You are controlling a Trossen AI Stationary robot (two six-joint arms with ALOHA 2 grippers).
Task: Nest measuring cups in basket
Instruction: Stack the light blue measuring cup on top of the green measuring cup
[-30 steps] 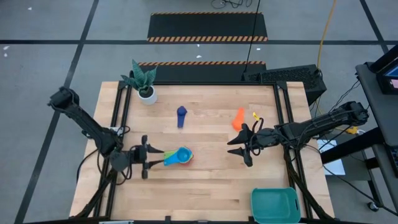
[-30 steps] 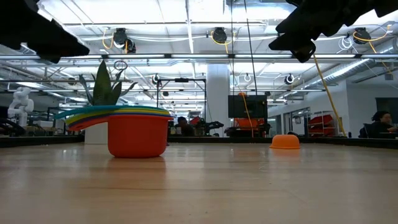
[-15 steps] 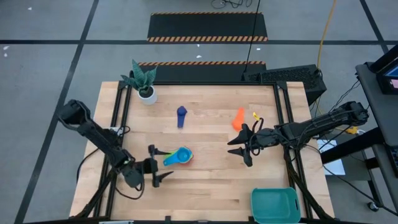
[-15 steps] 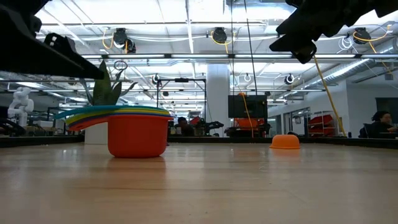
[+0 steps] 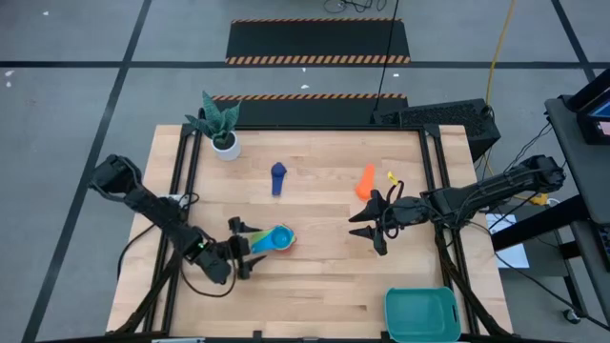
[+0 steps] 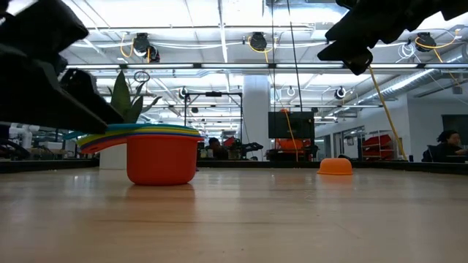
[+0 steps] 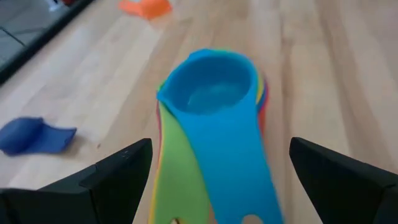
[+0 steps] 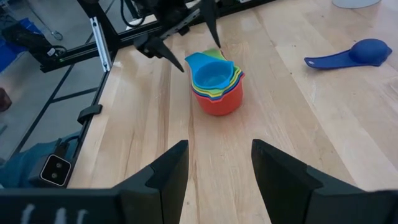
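**Left gripper opens around the nested stack**

A second ago the left gripper [image 5: 243, 250] was part-open above the handles of the stacked plastic measuring cups [image 5: 274, 239], light blue on top; now its jaws stand wide, empty, straddling them. The stack rests on the wooden table [image 5: 315, 286]. Farther off, the navy cup [image 5: 277, 176] and orange cup [image 5: 366, 181] lie unstacked. The right gripper [image 5: 370, 226] hovers part-open, empty. The teal rectangular plastic basket [image 5: 421, 313] holds nothing.

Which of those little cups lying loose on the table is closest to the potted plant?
The navy cup. It lies alone on the table, nearer the plant than the orange cup or the nested stack.
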